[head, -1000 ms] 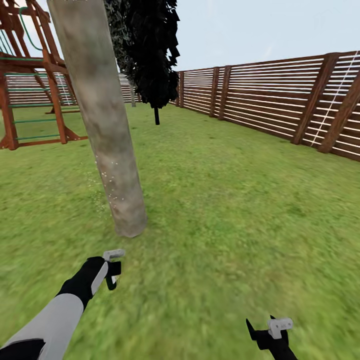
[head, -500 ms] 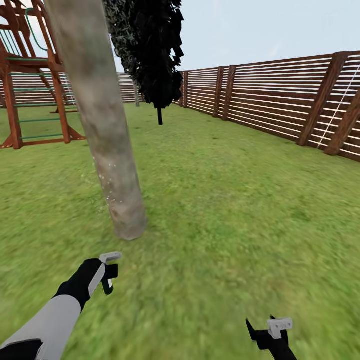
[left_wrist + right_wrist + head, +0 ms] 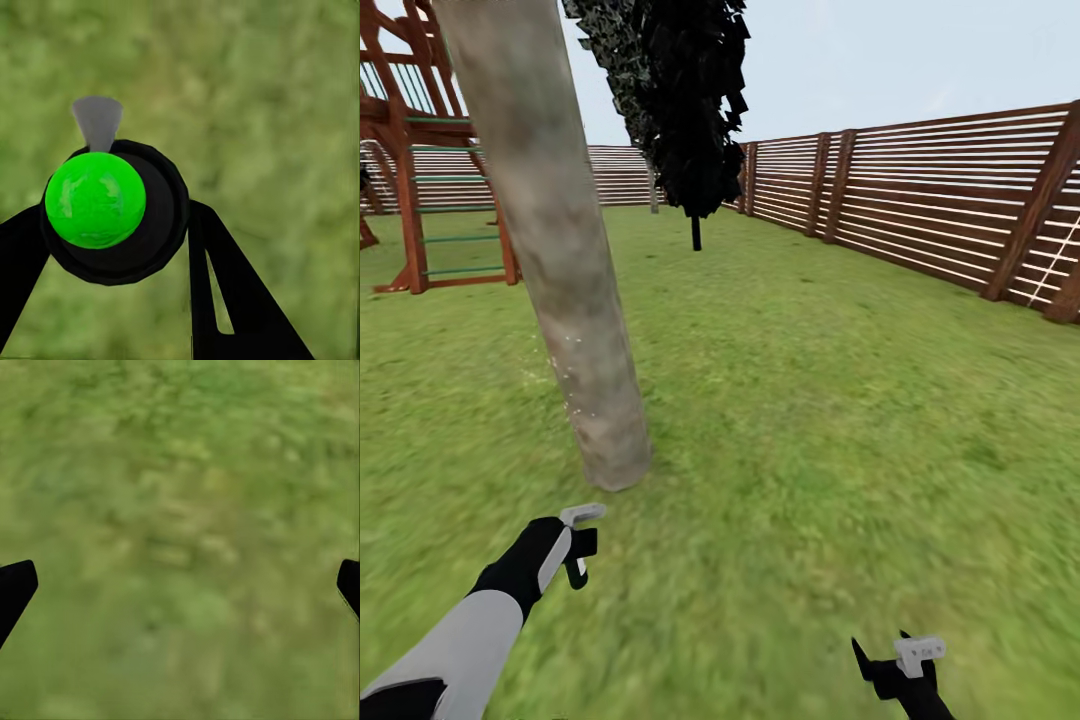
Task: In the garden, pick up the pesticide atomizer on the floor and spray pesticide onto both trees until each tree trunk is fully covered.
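Grass (image 3: 810, 420) spreads toward far fence (image 3: 920, 190); my left gripper (image 3: 120, 225) grips the atomizer (image 3: 96, 199) near the trunk (image 3: 560, 260); my right gripper (image 3: 180, 585) gapes wide.

The thick grey-brown leaning tree trunk (image 3: 565, 270) is cut off by the top edge of the head view, so its crown is unseen. The red-brown wooden climbing frame (image 3: 420, 170) runs past the left edge and is partly hidden behind the trunk. The mottled green grass floor (image 3: 187, 532) is blurred in both wrist views. In the left wrist view, the round green-capped black atomizer (image 3: 97, 202) hides its own body below. The right gripper's (image 3: 180, 585) 2 black fingertips (image 3: 15, 589) are clipped by the frame's sides.
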Available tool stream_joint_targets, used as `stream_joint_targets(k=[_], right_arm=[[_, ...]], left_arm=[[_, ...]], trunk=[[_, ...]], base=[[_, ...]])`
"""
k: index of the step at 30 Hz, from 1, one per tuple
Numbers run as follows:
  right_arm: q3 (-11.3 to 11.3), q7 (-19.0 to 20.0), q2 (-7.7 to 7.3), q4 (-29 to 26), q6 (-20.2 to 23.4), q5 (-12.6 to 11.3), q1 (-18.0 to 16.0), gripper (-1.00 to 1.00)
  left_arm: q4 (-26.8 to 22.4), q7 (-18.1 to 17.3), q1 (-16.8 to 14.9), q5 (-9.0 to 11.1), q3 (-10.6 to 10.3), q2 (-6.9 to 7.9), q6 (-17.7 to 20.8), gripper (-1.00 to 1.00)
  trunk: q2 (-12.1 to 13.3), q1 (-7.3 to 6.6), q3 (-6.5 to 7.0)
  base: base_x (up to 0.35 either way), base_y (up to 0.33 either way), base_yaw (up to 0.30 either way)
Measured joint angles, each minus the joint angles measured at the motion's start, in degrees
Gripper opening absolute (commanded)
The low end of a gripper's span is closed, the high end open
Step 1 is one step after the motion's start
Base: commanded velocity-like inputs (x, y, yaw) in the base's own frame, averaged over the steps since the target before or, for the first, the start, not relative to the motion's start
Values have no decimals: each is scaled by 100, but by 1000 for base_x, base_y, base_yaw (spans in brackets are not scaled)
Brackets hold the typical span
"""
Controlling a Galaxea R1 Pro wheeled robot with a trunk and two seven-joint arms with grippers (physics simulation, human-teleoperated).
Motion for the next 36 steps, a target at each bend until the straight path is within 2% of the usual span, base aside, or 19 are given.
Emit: stream_joint_targets(k=[8,24,36], right_arm=[[0,0,0,0,0,0,0,100],[0,0,0,0,0,0,0,100],[0,-1,0,0,0,0,0,100]], left_arm=[[0,0,-1,1,0,-16,0,-100],[0,0,-2,0,0,-16,0,-100],[0,0,-2,8,0,0,-15,-100]], trunk=[[0,0,0],[0,0,0],[0,0,0]], base=[[7,-272,252],[39,-273,19],[156,-259,257]])
